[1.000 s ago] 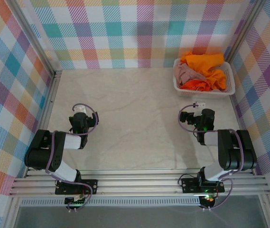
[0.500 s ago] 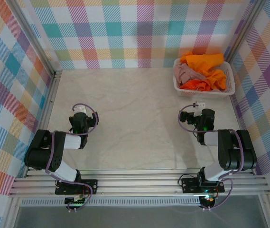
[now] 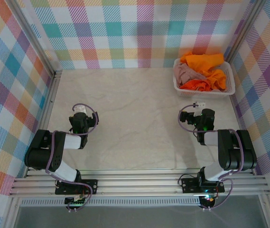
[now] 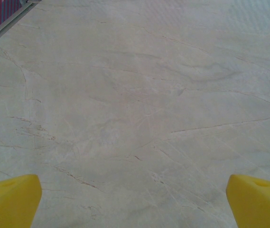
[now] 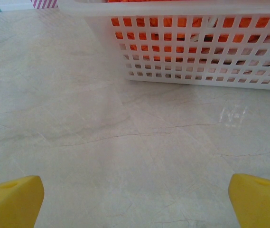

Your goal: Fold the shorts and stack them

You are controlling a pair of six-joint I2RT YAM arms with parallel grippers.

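The shorts lie heaped in a white lattice basket at the back right: bright orange pairs and one dusty pink pair. Through the basket's holes the right wrist view shows orange cloth. My right gripper is open, its yellow fingertips wide apart over bare table a short way in front of the basket. From above it sits at the right. My left gripper is open too, yellow fingertips spread over bare marble, far left of the basket.
The marble-look table is fenced by checked walls on three sides with metal posts at the back corners. Both arm bases stand on the rail at the near edge. Open tabletop stretches between the two arms.
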